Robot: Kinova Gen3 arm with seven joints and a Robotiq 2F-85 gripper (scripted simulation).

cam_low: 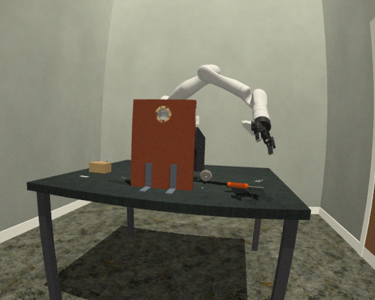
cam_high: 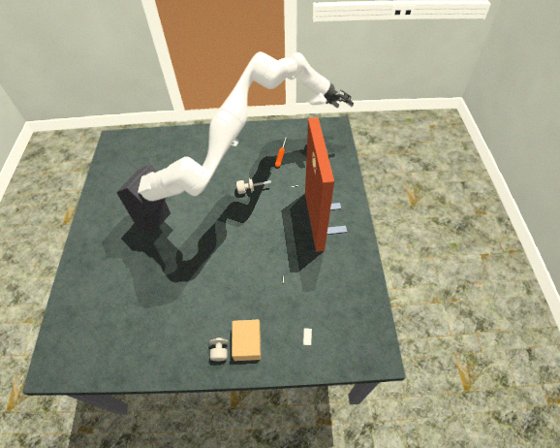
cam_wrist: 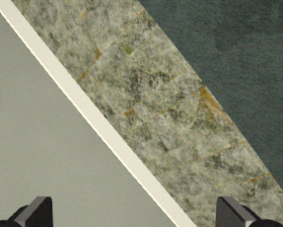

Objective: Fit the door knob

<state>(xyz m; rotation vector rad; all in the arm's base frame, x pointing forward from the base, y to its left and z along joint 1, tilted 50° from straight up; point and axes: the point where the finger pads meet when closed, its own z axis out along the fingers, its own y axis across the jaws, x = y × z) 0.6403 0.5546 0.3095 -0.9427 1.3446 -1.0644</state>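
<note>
Jaws spread wide and empty, the gripper (cam_high: 340,99) hangs high; well below, the spindled knob (cam_high: 245,186) lies ungrasped, the latch socket (cam_low: 163,113) unfilled.

Dark table (cam_high: 127,310), knob (cam_high: 245,186), screwdriver (cam_high: 279,156), box (cam_high: 246,339)

A plain indoor workroom: grey walls (cam_low: 52,81) with white skirting (cam_high: 514,213), a mottled stone-tile floor (cam_high: 466,272), a brown door in a white frame (cam_high: 219,48), a white wall vent (cam_high: 400,10), and a dark green tabletop (cam_high: 127,291) carrying a white robot arm (cam_high: 233,107).
</note>
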